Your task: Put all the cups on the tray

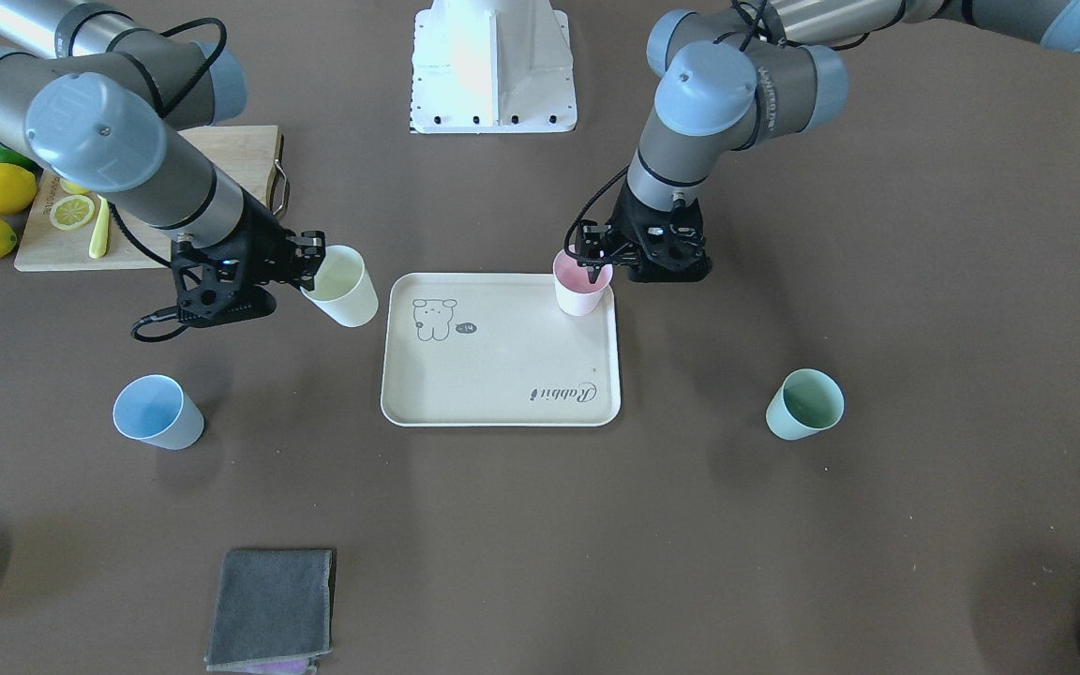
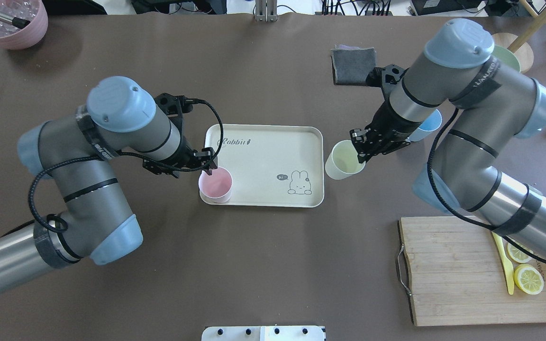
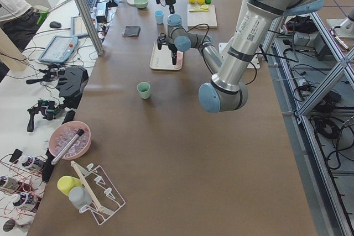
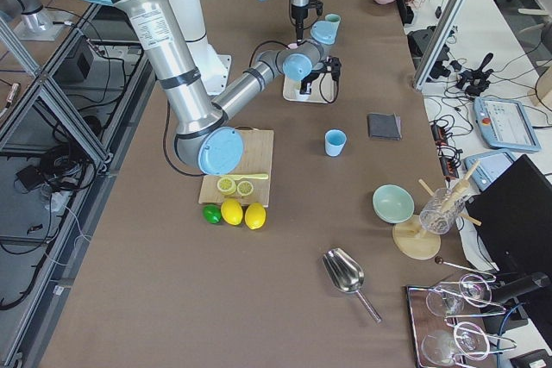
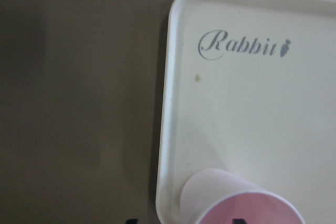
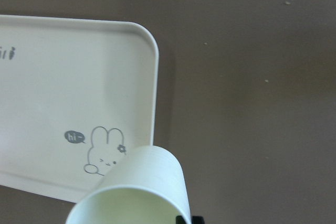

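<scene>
The left gripper (image 1: 593, 263) releases the pink cup (image 1: 581, 292) at the tray (image 1: 502, 356)'s corner, the right gripper (image 1: 312, 261) clamps the rim of the yellow cup (image 1: 343, 286) beside the tray.

Cream tray (image 1: 502, 375) bears grey rabbit print (image 1: 434, 319); pink cup (image 1: 581, 289), yellow cup (image 1: 343, 287), blue cup (image 1: 157, 412), mint cup (image 1: 803, 404).

- Tray (image 1: 502, 366) lies mid-tabletop (image 1: 540, 525).
- Cup 1 (image 1: 581, 286) stands on tray, in its robot-side left corner.
- Cup 2 (image 1: 341, 286) is just off tray's right edge.
- Cup 3 (image 1: 804, 404) stands far-right of tray, Cup 4 (image 1: 157, 412) far-left.
</scene>
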Controlling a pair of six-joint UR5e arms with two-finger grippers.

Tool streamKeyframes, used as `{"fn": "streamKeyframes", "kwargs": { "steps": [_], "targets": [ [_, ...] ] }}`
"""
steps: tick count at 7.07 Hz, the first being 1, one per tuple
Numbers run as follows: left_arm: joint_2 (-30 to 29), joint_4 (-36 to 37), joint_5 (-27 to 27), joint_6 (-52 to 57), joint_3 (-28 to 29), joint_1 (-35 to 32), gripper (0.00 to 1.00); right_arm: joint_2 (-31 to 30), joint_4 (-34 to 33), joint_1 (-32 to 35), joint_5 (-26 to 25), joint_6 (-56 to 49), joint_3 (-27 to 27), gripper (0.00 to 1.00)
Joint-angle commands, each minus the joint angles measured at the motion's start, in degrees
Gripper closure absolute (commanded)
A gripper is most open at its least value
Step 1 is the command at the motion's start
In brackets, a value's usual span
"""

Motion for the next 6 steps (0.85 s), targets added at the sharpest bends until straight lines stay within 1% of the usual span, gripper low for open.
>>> {"fn": "streamKeyframes", "kwargs": {
  "steps": [1,3,4,5,6],
  "targets": [
    [3.86,0.25,-3.16,9.64,-1.72,-6.65,0.02,6.77,0.09,-3.71,-4.85,5.17,-5.02,1.00],
    [4.58,0.43,-3.17,19.39,1.87,-12.18,0.02,7.58,0.09,-5.91,-6.63,5.36,-6.36,1.00],
    [5.28,0.25,-3.43,26.14,4.85,-15.60,0.02,7.58,0.09,-6.36,-6.81,5.53,-6.37,0.66],
    [5.38,-0.27,-3.43,32.13,8.18,-18.42,0.02,7.41,0.09,-6.62,-6.99,6.58,-6.37,0.14],
    [5.38,-0.54,-3.43,35.32,10.83,-19.84,0.02,7.32,0.09,-6.45,-6.99,6.68,-5.50,0.00]
  ]
}}
